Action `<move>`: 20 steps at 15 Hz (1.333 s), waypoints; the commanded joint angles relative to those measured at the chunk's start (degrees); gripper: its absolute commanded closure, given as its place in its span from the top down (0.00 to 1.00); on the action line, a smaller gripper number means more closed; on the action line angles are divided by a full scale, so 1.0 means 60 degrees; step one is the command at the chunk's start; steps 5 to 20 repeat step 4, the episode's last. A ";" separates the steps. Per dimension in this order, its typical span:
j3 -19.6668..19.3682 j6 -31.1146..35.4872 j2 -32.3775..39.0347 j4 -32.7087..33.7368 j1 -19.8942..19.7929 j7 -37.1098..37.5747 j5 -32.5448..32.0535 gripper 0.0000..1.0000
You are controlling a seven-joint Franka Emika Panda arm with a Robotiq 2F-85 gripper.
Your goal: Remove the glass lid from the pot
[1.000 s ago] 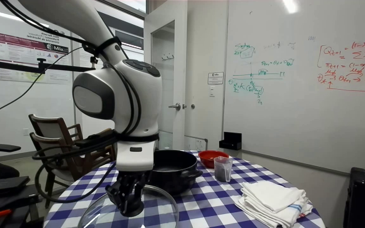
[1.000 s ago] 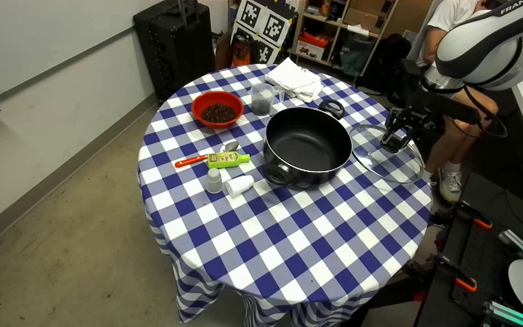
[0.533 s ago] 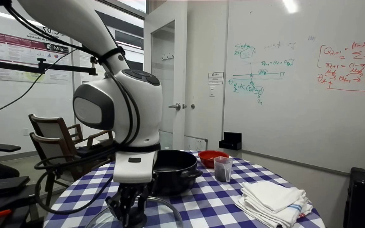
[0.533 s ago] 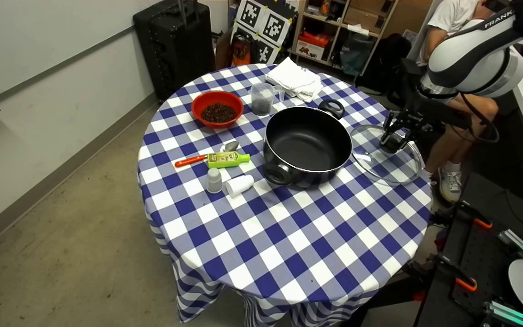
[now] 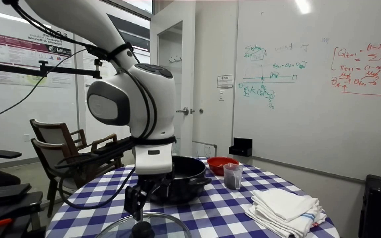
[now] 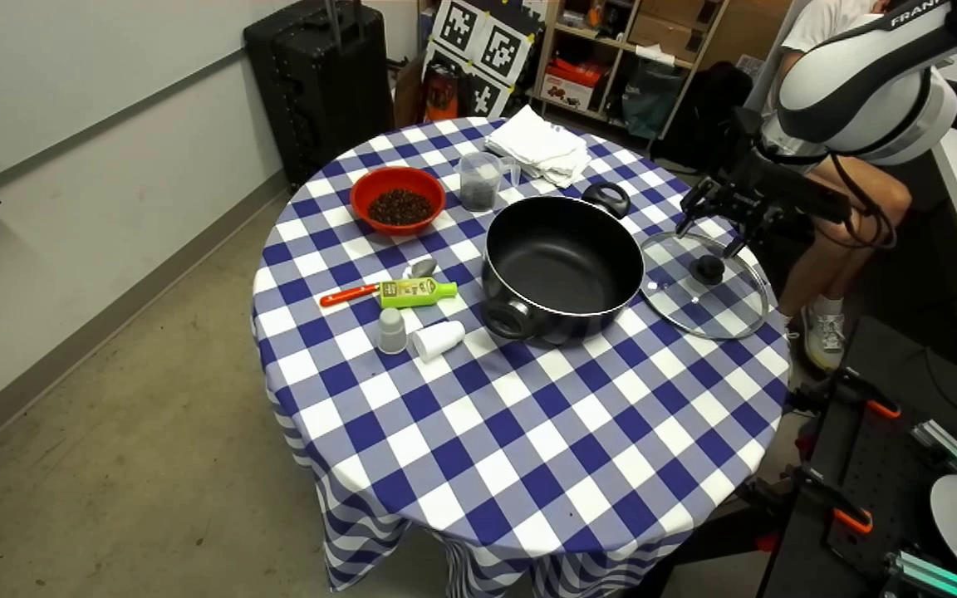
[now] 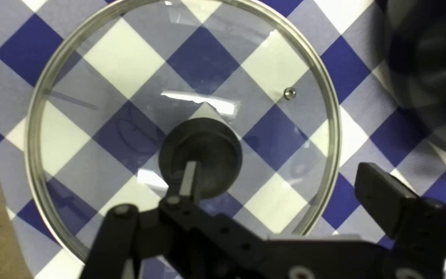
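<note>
In an exterior view, the lid (image 5: 165,228) lies at bottom centre, the pot (image 5: 187,188) mid-frame. In an exterior view, the lid lies on the table (image 6: 528,432) right of centre, just beside the pot. In the wrist view, the jaws stand apart, one overlapping the knob (image 7: 209,151), the other at lower right.

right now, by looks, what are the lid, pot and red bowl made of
Lid: probably glass, glossy with glints; cloth shows through. Pot: likely coated metal, black with a thin shiny edge. Bowl: maybe plastic, evenly red and smooth, though silicone is possible.
</note>
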 commanded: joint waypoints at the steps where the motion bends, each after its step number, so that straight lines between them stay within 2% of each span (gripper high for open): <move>1: 0.0042 -0.0021 -0.0083 0.0007 0.0025 -0.0042 0.0054 1.00; 20: 0.0073 -0.0023 -0.0174 -0.0004 0.0018 -0.0125 0.0088 1.00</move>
